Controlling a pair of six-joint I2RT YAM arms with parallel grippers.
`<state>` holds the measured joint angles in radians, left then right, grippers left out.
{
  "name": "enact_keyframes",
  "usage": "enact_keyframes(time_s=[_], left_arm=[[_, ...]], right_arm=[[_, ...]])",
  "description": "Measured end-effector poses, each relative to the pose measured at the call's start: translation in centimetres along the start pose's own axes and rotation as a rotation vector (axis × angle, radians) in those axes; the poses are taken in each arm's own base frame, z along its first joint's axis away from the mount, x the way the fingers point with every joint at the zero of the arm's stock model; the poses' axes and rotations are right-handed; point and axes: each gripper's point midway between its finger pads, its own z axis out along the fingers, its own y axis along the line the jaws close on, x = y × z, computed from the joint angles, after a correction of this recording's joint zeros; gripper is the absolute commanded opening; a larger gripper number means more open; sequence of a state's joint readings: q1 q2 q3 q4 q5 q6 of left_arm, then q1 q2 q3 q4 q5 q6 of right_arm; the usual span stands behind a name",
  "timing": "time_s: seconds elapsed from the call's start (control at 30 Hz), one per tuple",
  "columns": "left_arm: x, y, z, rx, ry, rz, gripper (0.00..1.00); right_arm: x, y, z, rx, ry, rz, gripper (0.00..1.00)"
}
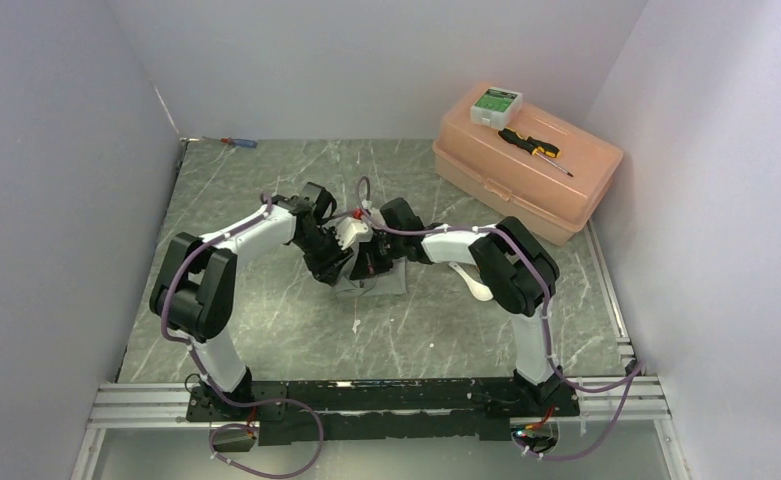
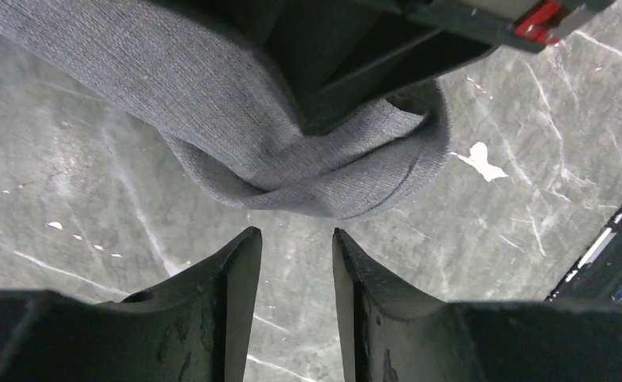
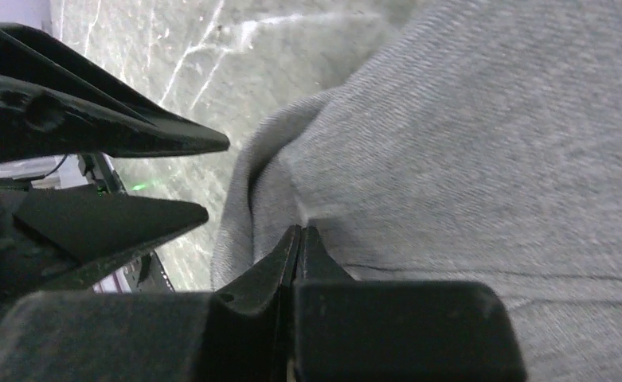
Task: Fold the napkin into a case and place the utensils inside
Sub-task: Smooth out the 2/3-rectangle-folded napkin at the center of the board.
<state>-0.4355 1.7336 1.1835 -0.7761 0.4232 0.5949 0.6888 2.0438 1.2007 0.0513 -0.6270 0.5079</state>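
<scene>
Where the two arms meet over the middle of the grey marbled worktop [image 1: 266, 330], the napkin [image 2: 323, 175] lies bunched, a soft grey cloth doubled into a rounded fold at one corner. The right fingers [image 3: 264, 278] are pressed flat together with no gap. Their tips are buried in a pucker of the cloth, and the fabric draws in toward them (it looks pinched rather than merely touched). The left fingers [image 2: 228, 294] stand a narrow way apart with nothing between them but bare worktop. Their tips sit just short of the rounded fold, close to it yet not touching. Seen from the right wrist, those same two dark tips point in at the napkin's edge from the left. From above, both wrists crowd over the cloth and hide most of it, so only a small grey patch shows beneath them. A white spoon [image 1: 479, 290] lies on the worktop beside the right arm's elbow, apart from the napkin. At the back right stands a salmon plastic box [image 1: 526, 185], carrying a black-and-yellow screwdriver [image 1: 536, 148] and a small white-and-green box [image 1: 495, 104]. A red-and-blue screwdriver [image 1: 238, 143] rests at the far left, near the back wall.
</scene>
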Motion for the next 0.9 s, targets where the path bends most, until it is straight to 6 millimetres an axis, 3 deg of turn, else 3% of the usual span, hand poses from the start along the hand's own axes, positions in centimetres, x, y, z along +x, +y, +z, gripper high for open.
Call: enact_keyframes(time_s=[0.2,0.43,0.63,0.77,0.9], left_arm=[[-0.8,0.9,0.3,-0.024,-0.030,0.037,0.40],[-1.3,1.0,0.6,-0.018,-0.056,0.081,0.40],[-1.8,-0.1,1.6,0.060,-0.058,0.174,0.27],[-2.3,-0.5,2.0,0.093,-0.065,0.242,0.13],[-2.9,-0.7,2.1,0.099,-0.070,0.301,0.16]], right_arm=[[0.1,-1.6,-0.9,0.017,0.002,0.041,0.00],[0.4,-1.4,-1.5,-0.030,0.028,0.039,0.00],[1.1,-1.2,-1.9,-0.056,0.064,0.044,0.00],[0.0,-2.0,-2.9,-0.056,0.040,0.071,0.00],[-1.7,-1.9,-3.6,-0.074,0.002,0.095,0.00]])
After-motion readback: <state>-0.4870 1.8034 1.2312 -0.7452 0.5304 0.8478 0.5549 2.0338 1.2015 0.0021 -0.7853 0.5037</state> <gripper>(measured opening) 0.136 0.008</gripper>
